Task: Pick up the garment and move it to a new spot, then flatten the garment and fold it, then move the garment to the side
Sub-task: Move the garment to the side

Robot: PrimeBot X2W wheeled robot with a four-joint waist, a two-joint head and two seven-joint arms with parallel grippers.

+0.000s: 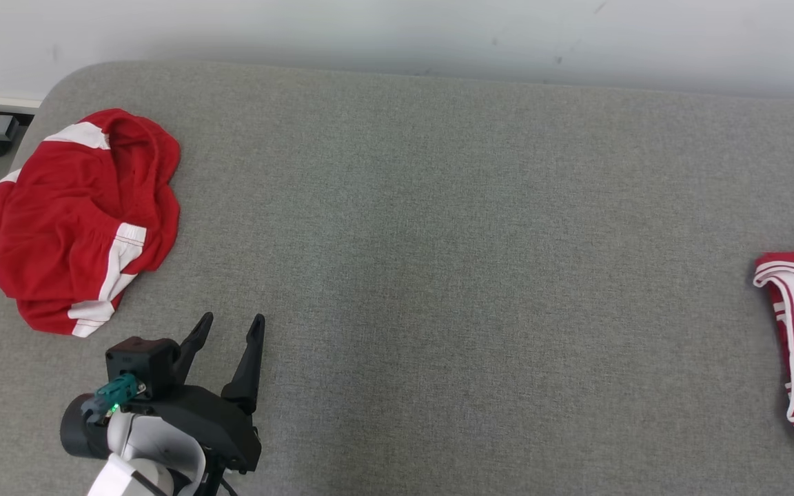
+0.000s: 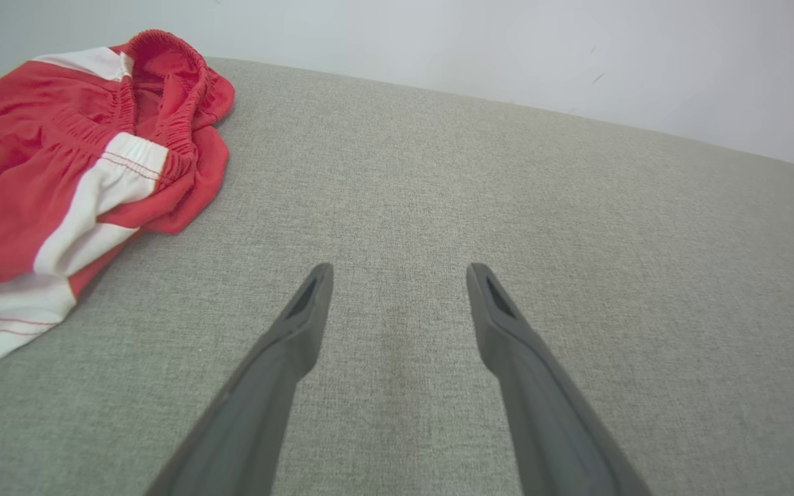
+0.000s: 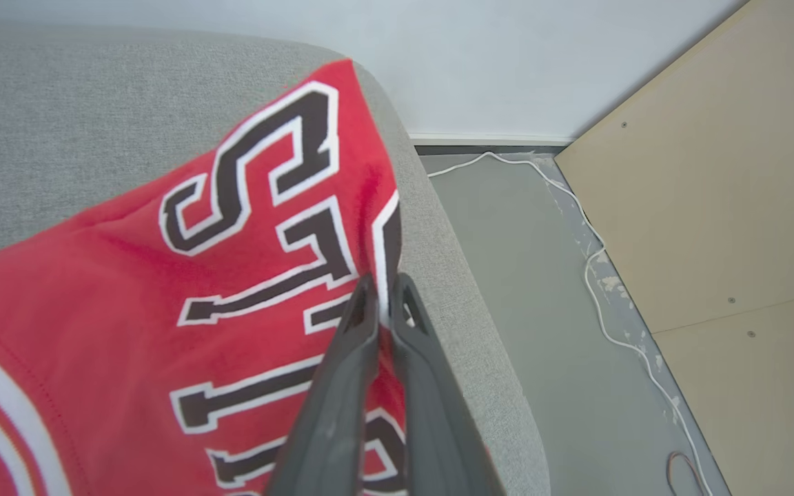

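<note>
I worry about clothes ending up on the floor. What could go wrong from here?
The right gripper pinches just the edge of the jersey, right at the rim of the table; a slip could drop it to the floor. The open left gripper sits near the crumpled shorts and might snag them.

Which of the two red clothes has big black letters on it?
The red jersey at the right, its edge pinched by the right gripper. The crumpled red shorts on the left show white stripes, no letters.
</note>
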